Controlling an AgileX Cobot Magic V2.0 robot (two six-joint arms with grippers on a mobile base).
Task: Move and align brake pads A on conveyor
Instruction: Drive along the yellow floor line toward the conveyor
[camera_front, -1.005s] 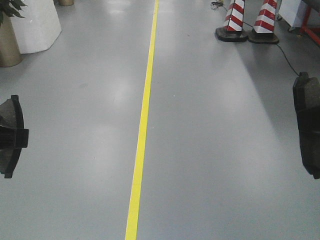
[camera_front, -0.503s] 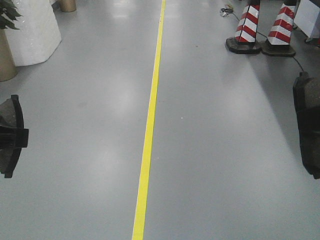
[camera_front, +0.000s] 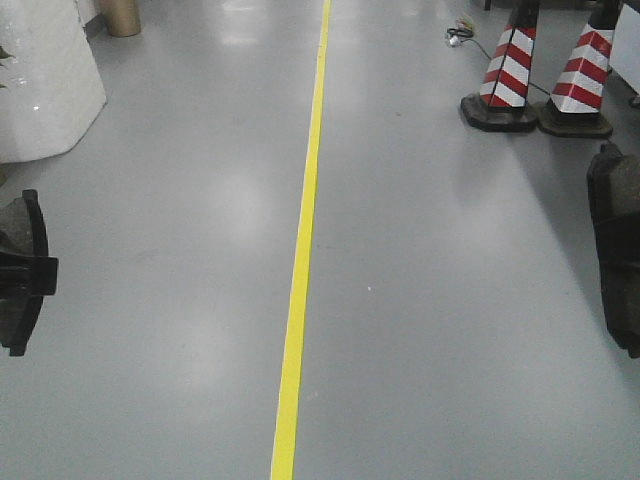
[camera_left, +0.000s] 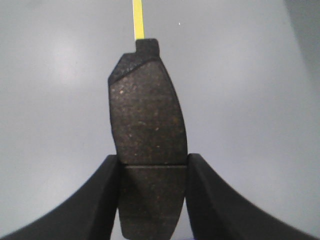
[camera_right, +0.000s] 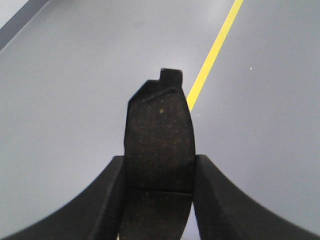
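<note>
My left gripper (camera_left: 152, 167) is shut on a brake pad (camera_left: 146, 125), its grey-brown friction face with a centre groove toward the camera. In the front view that pad (camera_front: 20, 270) hangs at the left edge. A second brake pad (camera_right: 159, 142) sits clamped between the fingers of my right gripper (camera_right: 159, 167), also shut; it shows at the right edge of the front view (camera_front: 615, 250). Both pads are held in the air above the grey floor (camera_front: 430, 300). The conveyor is out of view.
A yellow floor line (camera_front: 300, 260) runs straight ahead down the middle. Two red-and-white cones (camera_front: 545, 70) stand at the far right with a cable beside them. A white block (camera_front: 45, 80) sits at the far left, and a gold pot (camera_front: 122, 15) stands behind it.
The floor scene has slid toward me: cones and white block sit lower and larger, so the base has rolled forward. Both pads stay fixed in the grippers.
</note>
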